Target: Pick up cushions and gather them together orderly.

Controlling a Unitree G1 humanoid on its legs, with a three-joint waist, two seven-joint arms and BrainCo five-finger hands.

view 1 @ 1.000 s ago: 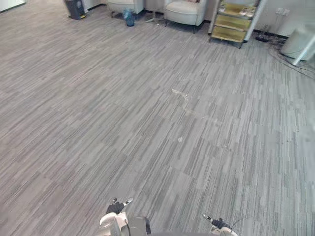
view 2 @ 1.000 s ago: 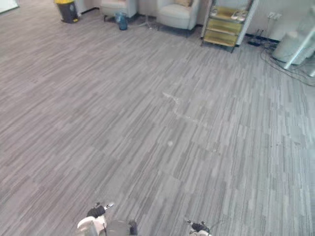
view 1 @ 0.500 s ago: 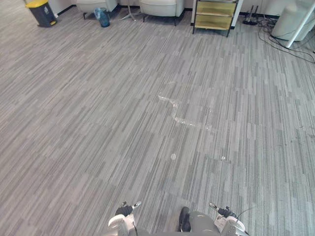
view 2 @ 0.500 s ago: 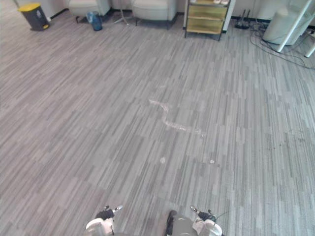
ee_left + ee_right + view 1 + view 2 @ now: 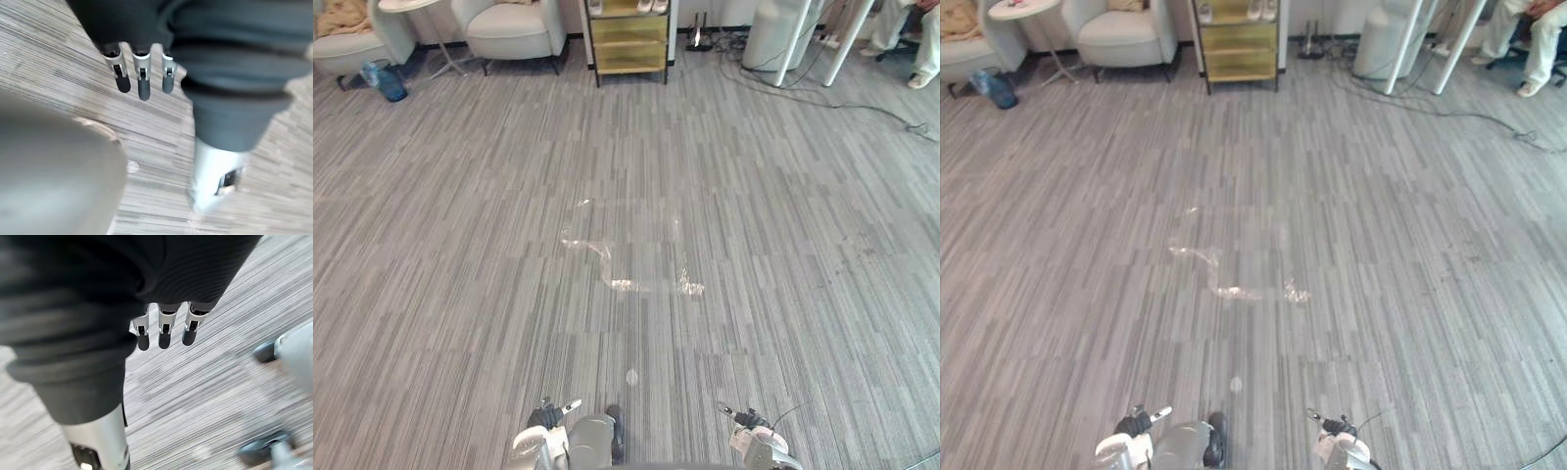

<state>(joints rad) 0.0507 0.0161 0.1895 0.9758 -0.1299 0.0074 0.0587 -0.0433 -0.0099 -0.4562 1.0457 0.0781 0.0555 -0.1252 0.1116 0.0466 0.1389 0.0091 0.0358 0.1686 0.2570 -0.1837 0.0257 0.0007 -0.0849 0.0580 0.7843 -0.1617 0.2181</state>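
Cushion on far armchair; left hand and right hand hang, fingers released

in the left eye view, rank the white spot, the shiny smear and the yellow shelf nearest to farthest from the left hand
From the left hand, low in the view:
1. white spot, just ahead and to its right
2. shiny smear, farther ahead, midway across
3. yellow shelf, at the far end
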